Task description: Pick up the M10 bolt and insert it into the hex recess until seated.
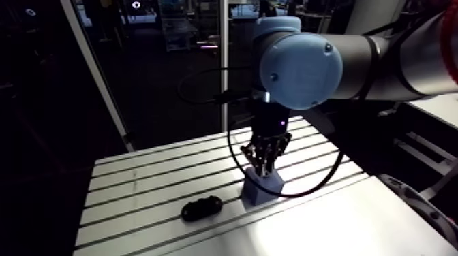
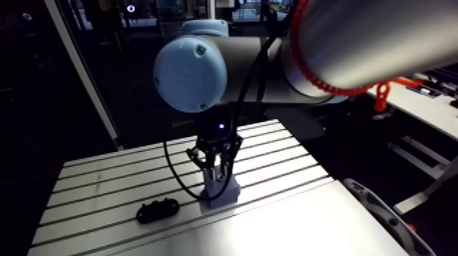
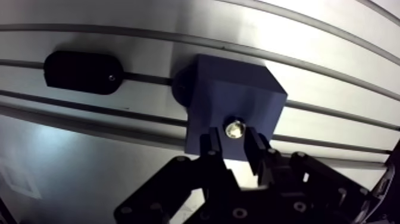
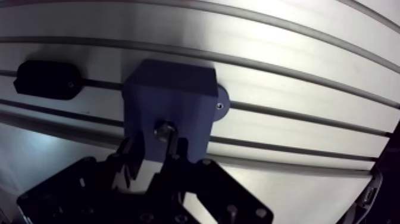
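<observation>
**Insertion step: bolt being held at the block**

The gripper [image 3: 234, 144] is clamping the bolt [image 3: 234, 128]. In the wrist view its two fingers [image 3: 212, 146] are pressing on either side of the bolt, and the bolt's bright round end is showing between them. The bolt is standing roughly upright over the top face of the blue block [image 3: 238, 89], near the edge closest to the gripper. The bolt and the fingers are hiding the hex recess, so it cannot be told whether the bolt is entering it or only hovering above it. In the arm view the gripper is pointing straight down, with its tips at the top of the block.

The block is resting on the slotted surface [image 3: 321, 53]. A black oval piece [image 3: 83, 71] is lying on the surface beside the block, apart from it, and is taking no part in the work.

Judging by this layout, the pick-up is done and the insertion is in hand. The next move is calling for:

- a straight downward push with the bolt kept upright;
- a slight turn if the hex flats are not lining up with the recess;
- release only once the bolt is sitting fully down.
</observation>
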### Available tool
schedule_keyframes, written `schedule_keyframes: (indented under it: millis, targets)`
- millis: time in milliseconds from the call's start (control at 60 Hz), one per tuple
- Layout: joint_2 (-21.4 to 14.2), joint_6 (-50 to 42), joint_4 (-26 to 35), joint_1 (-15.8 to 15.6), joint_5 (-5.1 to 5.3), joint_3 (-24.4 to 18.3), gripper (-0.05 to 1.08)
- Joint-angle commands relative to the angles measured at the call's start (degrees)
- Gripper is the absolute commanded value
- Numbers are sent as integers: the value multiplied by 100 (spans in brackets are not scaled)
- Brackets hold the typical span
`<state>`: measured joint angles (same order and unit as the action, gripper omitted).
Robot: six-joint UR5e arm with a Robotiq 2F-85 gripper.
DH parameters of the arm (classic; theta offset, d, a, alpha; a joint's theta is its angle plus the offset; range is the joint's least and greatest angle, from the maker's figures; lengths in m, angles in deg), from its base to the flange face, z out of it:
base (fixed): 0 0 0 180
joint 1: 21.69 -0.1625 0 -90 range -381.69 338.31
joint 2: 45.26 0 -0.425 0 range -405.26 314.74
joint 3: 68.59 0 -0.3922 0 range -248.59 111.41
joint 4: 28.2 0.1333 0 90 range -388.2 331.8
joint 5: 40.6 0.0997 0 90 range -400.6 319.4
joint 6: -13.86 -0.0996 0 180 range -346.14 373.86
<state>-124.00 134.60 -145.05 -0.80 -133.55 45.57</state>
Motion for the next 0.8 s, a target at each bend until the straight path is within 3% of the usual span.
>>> schedule_keyframes:
  millis: [17,800]
  targets:
    - [4,-2,-208,30,-7,65,63]
    - [-5,24,-315,30,-9,120,63]
